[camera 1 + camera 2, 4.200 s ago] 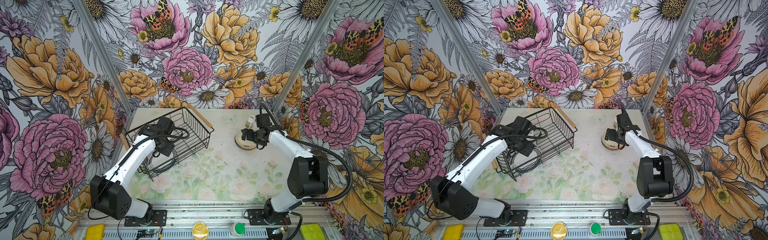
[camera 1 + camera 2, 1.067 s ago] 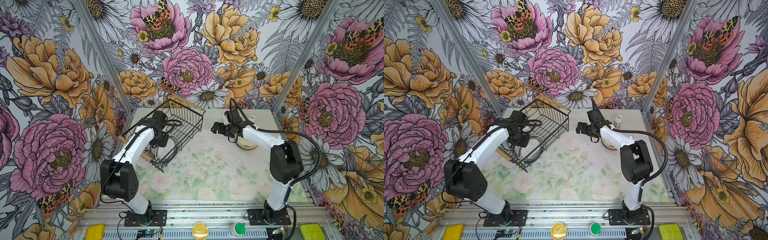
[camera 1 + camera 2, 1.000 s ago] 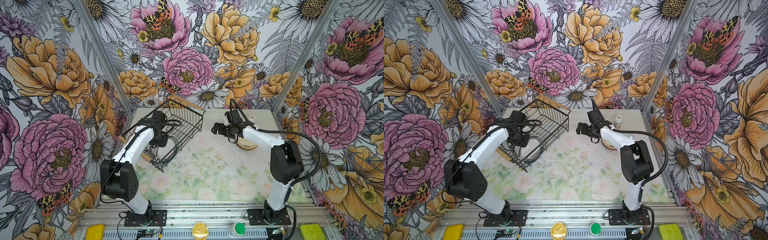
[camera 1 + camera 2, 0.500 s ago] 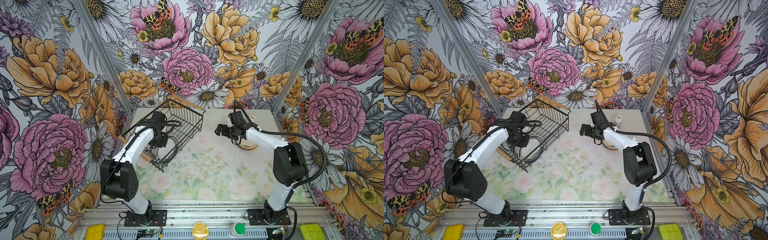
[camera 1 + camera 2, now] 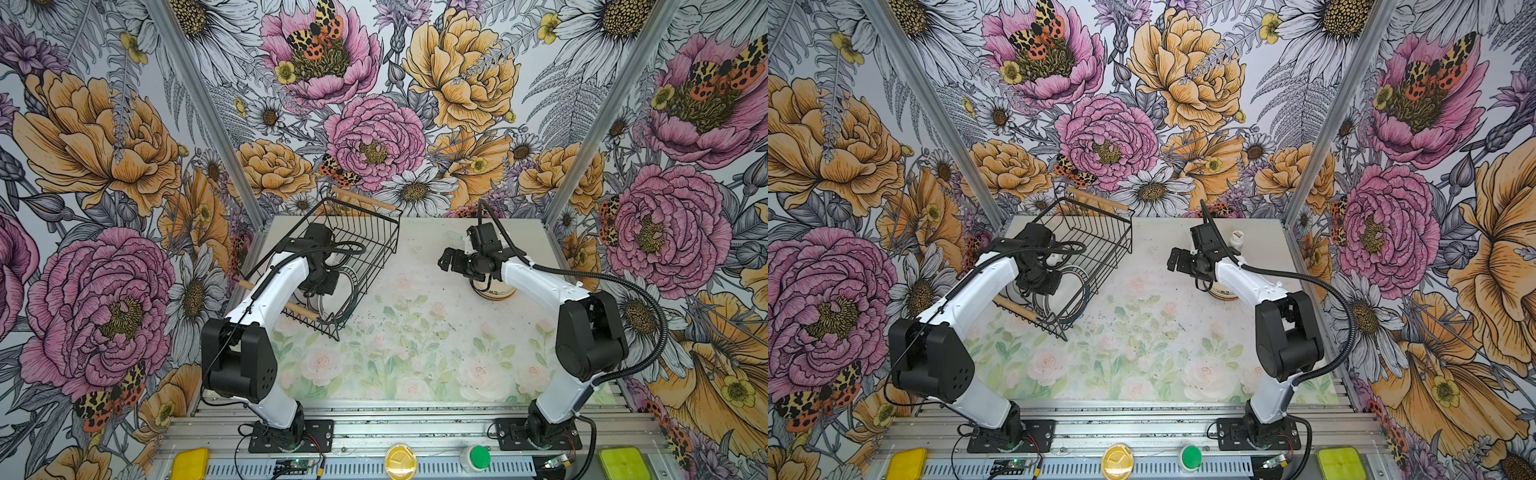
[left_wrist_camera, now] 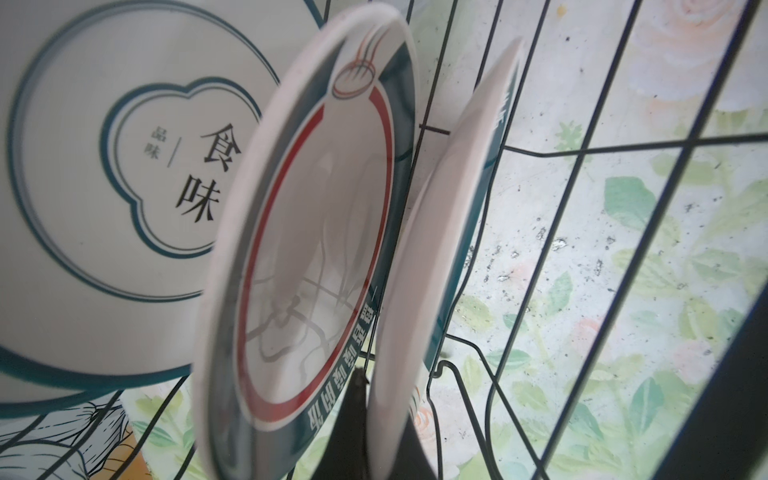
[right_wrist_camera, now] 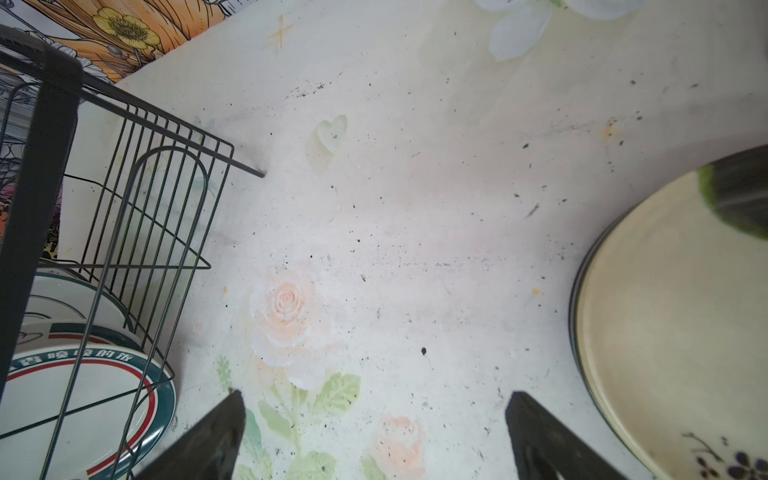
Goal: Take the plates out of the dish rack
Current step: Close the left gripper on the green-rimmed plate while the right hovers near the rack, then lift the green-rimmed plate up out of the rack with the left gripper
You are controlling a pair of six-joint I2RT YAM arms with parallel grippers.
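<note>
The middle of the table (image 5: 415, 332) lies bare between the rack (image 5: 365, 245) at the far left and the plate stack (image 5: 496, 293) on the right, leaving wide room to pass. In the rack, wire walls and the left arm (image 5: 282, 286) crowd the way, and the standing plates (image 6: 307, 232) leave narrow gaps. A bottle (image 5: 1236, 237) stands just beyond the stack, seemingly apart from it.

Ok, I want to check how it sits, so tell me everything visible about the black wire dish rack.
The rectangular black wire dish rack has thin metal bars and two light wooden rod handles. It sits at the floral table's back left, seemingly tilted rather than flat. Four white, teal-rimmed round plates stand on edge inside, and the white left arm reaches into it.
</note>
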